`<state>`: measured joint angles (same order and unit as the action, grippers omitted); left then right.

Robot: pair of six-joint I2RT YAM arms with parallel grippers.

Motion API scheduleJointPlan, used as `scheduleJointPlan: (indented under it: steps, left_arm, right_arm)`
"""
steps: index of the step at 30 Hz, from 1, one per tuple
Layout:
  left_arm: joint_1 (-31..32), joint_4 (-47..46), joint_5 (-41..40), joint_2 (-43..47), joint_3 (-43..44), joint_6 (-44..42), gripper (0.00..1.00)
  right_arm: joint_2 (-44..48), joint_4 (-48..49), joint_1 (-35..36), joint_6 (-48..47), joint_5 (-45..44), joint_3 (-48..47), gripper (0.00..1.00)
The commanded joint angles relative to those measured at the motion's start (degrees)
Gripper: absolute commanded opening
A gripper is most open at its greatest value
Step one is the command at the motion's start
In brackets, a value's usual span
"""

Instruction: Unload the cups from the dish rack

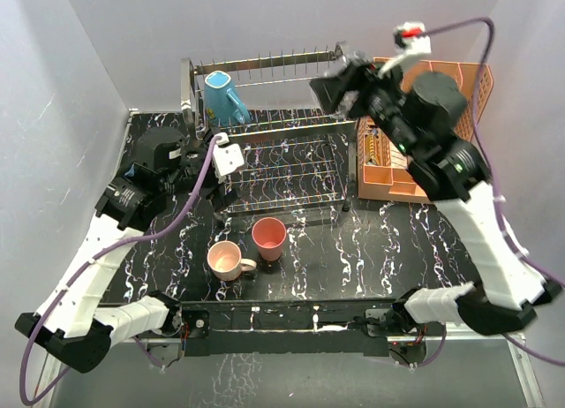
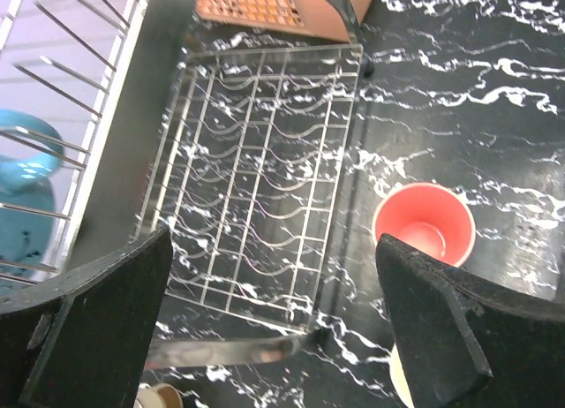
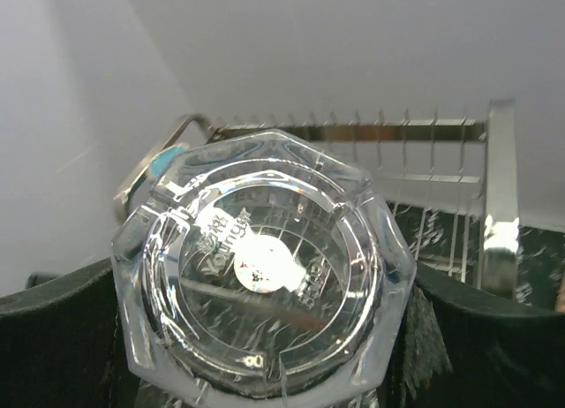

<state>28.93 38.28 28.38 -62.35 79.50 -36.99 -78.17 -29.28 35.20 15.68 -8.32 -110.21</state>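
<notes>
R claw (image 3: pixel 265 359) clamped on clear glass tumbler (image 3: pixel 265 267) — base embossing illegible; L claw (image 2: pixel 269 302) apart.

Our left arm reaches from the lower left toward left of centre, its hand (image 1: pixel 222 165) hanging with fingers (image 2: pixel 97 328) spread wide. Our right arm bends high at the right, its hand (image 1: pixel 340 86) clamping a clear faceted glass tumbler (image 3: pixel 265 267).

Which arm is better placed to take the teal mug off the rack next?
Left. The left gripper is open and empty at the dish rack's left end, where the teal mug sits; the right gripper is shut on the clear glass tumbler.
</notes>
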Motion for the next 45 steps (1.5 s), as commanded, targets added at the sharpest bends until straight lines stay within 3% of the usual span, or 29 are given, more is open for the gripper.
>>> scheduleJointPlan:
  steps: [1, 7, 14, 23, 27, 34, 41, 45]
  left_arm:
    - [-0.3, -10.1, 3.7, 3.2, -1.6, -0.1, 0.96]
    - [-0.1, -11.4, 9.1, 2.4, -1.9, 1.6, 0.93]
    - [0.4, -9.3, 13.0, 2.4, -2.8, 7.0, 0.90]
    - [1.2, -12.4, 13.1, 3.7, -8.8, 16.0, 0.87]
    - [4.0, -8.9, 12.3, 0.4, -7.6, 14.5, 0.85]
    - [5.3, -12.7, 9.3, -2.4, -6.7, 16.8, 0.84]
    - [5.3, -10.1, 9.8, -4.9, -6.1, 17.2, 0.68]
    - [5.3, -10.4, 8.6, -4.9, -6.7, 16.4, 0.63]
  right_arm:
    - [11.1, 2.1, 0.0, 13.1, 9.1, 13.0, 0.26]
    - [24.2, 9.4, 0.0, 31.1, 18.0, 35.5, 0.23]
    - [28.9, 34.2, 0.2, 57.4, 27.1, 58.7, 0.16]
    - [26.7, 42.5, 4.0, 69.2, 21.9, 64.4, 0.12]
    - [26.3, 43.2, 6.5, 74.2, 18.6, 67.4, 0.10]
    - [24.4, 50.8, 8.6, 79.6, 19.4, 72.3, 0.09]
    - [22.1, 62.4, 10.4, 88.0, 19.5, 77.9, 0.09]
    - [22.5, 63.0, 10.7, 89.4, 18.4, 78.8, 0.09]
